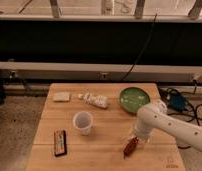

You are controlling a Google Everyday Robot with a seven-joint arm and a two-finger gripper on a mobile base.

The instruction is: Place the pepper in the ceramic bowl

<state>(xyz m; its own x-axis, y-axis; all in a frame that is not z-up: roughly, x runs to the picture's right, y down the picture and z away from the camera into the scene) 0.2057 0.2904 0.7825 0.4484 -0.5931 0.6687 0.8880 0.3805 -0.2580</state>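
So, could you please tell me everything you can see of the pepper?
The pepper is a small, elongated pod, dark red and smooth-looking. It lies on the wooden table near the front right, angled so that its upper end points toward the robot's white arm. The pincer is right at that upper end, just above the tabletop. The pepper is not in the green ceramic bowl, which sits farther back on the table, well apart from it.
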